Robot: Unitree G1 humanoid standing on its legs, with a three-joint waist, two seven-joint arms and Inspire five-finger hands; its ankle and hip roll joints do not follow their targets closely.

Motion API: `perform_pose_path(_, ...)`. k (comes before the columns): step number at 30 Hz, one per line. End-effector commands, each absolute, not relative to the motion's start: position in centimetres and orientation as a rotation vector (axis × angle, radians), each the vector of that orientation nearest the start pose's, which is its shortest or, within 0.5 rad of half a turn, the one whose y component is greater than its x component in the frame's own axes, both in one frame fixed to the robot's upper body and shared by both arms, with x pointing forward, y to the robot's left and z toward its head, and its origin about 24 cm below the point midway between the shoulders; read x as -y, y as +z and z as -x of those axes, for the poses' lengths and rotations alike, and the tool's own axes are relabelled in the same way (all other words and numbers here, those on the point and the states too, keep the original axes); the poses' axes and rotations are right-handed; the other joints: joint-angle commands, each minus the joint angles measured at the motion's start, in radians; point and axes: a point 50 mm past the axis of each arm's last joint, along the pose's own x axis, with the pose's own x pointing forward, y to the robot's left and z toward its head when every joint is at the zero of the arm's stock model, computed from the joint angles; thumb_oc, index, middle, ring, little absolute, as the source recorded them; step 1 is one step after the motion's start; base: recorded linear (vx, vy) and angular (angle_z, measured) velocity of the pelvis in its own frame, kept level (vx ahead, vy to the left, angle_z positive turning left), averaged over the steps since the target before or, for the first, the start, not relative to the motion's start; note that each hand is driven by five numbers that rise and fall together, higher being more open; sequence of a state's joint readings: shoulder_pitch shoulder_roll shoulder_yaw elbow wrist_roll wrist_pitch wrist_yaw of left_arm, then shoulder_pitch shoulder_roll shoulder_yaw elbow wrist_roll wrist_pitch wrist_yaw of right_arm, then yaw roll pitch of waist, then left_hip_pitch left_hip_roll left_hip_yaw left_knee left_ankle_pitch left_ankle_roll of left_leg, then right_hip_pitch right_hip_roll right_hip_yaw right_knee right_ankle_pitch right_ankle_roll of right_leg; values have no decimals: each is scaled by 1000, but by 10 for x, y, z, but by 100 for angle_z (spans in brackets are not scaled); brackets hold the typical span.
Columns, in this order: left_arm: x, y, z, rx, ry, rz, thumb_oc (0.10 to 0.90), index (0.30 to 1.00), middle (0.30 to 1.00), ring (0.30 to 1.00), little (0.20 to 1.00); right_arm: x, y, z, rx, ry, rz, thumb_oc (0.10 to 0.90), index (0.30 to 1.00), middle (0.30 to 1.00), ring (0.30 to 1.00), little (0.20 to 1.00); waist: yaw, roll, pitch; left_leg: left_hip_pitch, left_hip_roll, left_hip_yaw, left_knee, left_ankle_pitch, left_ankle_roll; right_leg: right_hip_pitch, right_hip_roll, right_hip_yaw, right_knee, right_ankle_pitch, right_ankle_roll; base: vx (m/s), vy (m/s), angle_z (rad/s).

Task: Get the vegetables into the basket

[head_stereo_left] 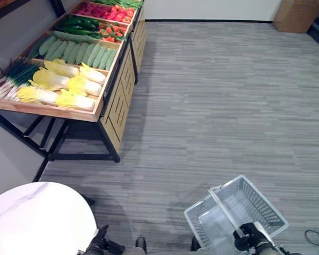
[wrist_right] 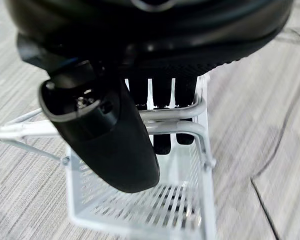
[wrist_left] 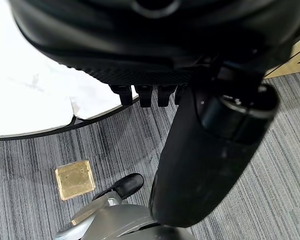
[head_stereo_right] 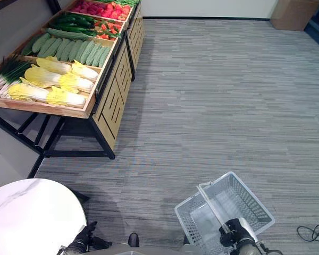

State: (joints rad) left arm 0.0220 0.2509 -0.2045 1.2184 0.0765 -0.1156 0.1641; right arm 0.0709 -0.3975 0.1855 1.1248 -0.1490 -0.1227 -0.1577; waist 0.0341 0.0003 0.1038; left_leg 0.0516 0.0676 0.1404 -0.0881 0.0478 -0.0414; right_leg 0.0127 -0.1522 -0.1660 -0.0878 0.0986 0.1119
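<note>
No readable writing or labels showed on anything. Right hand (head_stereo_left: 249,236) was curled round the handle (wrist_right: 160,119) of the pale grey plastic basket (head_stereo_left: 266,204), which hung low at the robot's right, over grey carpet (head_stereo_left: 218,95). Its wrist view showed the fingers (wrist_right: 162,142) hooked over the handle bars and the basket mesh below with nothing in it. Left hand (head_stereo_left: 97,244) sat low beside the round white table (head_stereo_left: 37,218); its wrist view showed its fingers (wrist_left: 145,95) open, holding nothing, plus a small brass floor plate (wrist_left: 74,179). Vegetables lay well apart from the basket on the wooden stand (head_stereo_left: 48,110): napa cabbages (head_stereo_left: 58,87), scallions (head_stereo_left: 13,78), pale cucumbers (head_stereo_left: 77,52), dark cucumbers (head_stereo_left: 77,24), red produce (head_stereo_left: 106,11). A cardboard box (head_stereo_left: 297,15) stood far right.
</note>
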Motion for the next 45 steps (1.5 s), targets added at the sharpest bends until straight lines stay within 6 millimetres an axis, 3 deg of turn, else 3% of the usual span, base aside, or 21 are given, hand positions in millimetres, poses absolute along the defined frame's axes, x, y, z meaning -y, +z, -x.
perform_pose_path(1,-235,-157,-100,-1104,60,-486,900,1000,1000,1000,1000,305,-117,-127,-915,-189,639,400,300,300,300,300,13,-37,29,-7,0,-17,1,0,-30,13,-34,1,14,31,77,42,82,-1)
perform_pose_path(9,-241,-154,-105,-1096,82,-496,900,1000,1000,1000,1000,310,-122,-116,-966,-309,528,400,300,300,300,300,8,-47,68,-50,-54,-12,81,-55,14,-49,-94,37,130,64,103,25,160,-3)
perform_pose_path(10,-244,-152,-110,-1079,88,-503,900,1000,1000,1000,1000,310,-122,-116,-969,-322,515,400,300,300,300,300,4,-41,77,-48,-59,-15,81,-60,24,-83,-94,48,207,71,104,2,143,-4)
perform_pose_path(14,-249,-147,-122,-1043,83,-523,900,1000,1000,1000,1000,311,-123,-116,-981,-341,492,400,300,300,300,300,-10,-29,101,-24,-62,-20,93,-79,35,-148,-63,86,309,62,88,68,118,-11)
perform_pose_path(16,-250,-145,-127,-1034,98,-515,900,1000,1000,1000,1000,310,-123,-117,-980,-342,492,400,300,300,300,300,-27,-28,108,16,-66,-19,91,-107,31,-181,-53,75,231,59,80,279,-94,-8)
perform_pose_path(19,-245,-148,-127,-1045,87,-501,900,1000,1000,1000,1000,306,-124,-120,-976,-327,488,400,300,300,300,300,-53,-32,112,68,-52,-41,108,-144,10,-237,-54,110,164,115,93,350,-273,25)
perform_pose_path(21,-241,-153,-113,-1087,98,-468,900,1000,1000,1000,1000,311,-125,-109,-996,-330,487,400,300,300,300,300,-46,-18,70,102,5,-69,118,-113,-29,-181,-1,58,146,68,59,529,-553,12)
perform_pose_path(25,-236,-154,-112,-1086,83,-465,900,1000,1000,1000,1000,319,-119,-112,-974,-329,513,400,300,300,300,300,-49,4,64,103,41,-87,126,-64,-57,-180,29,37,168,30,35,144,-187,25)
perform_pose_path(26,-236,-154,-112,-1086,83,-465,900,1000,1000,1000,1000,319,-119,-112,-974,-329,513,400,300,300,300,300,-50,5,64,102,42,-88,126,-64,-57,-180,29,37,169,30,35,149,-247,-3)
perform_pose_path(29,-235,-152,-120,-1065,90,-471,900,1000,1000,1000,1000,324,-117,-110,-975,-325,544,400,300,300,300,300,-49,10,78,49,60,-111,227,17,-92,-153,54,20,162,-4,-1,95,-216,3)
perform_pose_path(32,-235,-149,-129,-1038,101,-470,900,1000,1000,1000,1000,327,-116,-108,-993,-316,571,400,300,300,300,300,-41,4,95,-17,47,-139,325,60,-96,-125,54,9,157,-27,-19,67,-146,19)
perform_pose_path(36,-232,-147,-139,-1008,87,-482,900,1000,1000,1000,1000,333,-116,-103,-1011,-346,575,400,300,300,300,300,-33,-5,108,-96,39,-120,272,32,-81,-90,28,-8,145,-43,-9,93,-25,35)
perform_pose_path(37,-230,-146,-141,-998,79,-492,900,1000,1000,1000,1000,334,-115,-104,-1006,-348,580,400,300,300,300,300,-26,-8,106,-151,48,-95,183,10,-69,-78,16,-11,141,-56,-1,194,72,55)
perform_pose_path(41,-230,-146,-142,-995,71,-501,900,1000,1000,1000,1000,330,-115,-107,-996,-338,584,400,300,300,300,300,-8,-2,108,-201,74,-87,96,89,-79,-55,21,6,143,-74,4,146,85,20)
perform_pose_path(45,-235,-148,-133,-1026,68,-508,900,1000,1000,1000,1000,320,-121,-106,-1005,-305,564,400,300,300,300,300,2,-17,91,-177,39,-74,87,62,-56,-26,5,49,149,-81,24,204,173,-53)
